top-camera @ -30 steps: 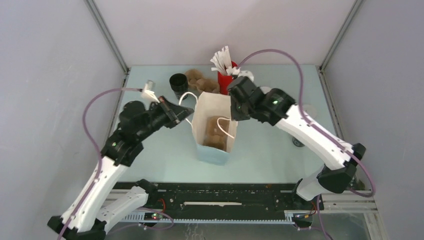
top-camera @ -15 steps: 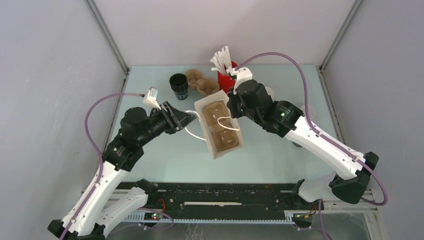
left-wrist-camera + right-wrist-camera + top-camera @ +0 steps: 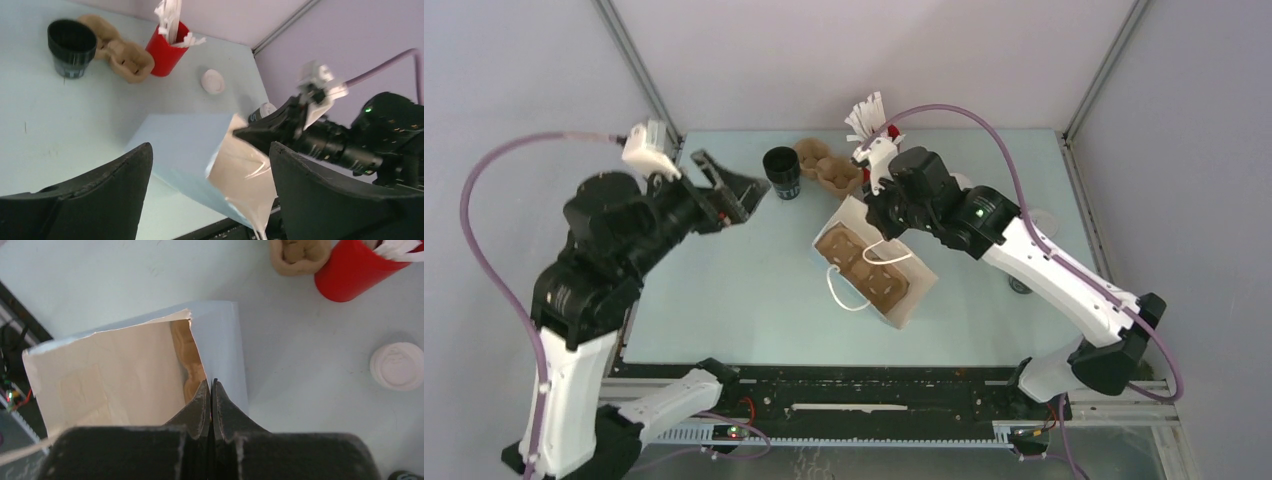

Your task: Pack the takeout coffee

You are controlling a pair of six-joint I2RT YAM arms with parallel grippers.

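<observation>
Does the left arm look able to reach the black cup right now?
Probably yes: the left tool is open and empty, well above the black cup, with nothing between them.

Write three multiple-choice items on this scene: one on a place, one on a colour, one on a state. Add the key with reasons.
1. Where on the table is the black cup?
A) near edge
B) far side, next to the loose cardboard tray
C) right corner

2. What colour is the holder of white sticks?
A) blue
B) red
C) green

3. How are the right fingers set?
A) shut on the rim of the paper bag
B) wide open
C) shut on a lid

Key: 1 B, the top view shows it just left of the tray. 2 B, it is red in both wrist views. 3 A, the right wrist view shows them pinched on the rim.
</observation>
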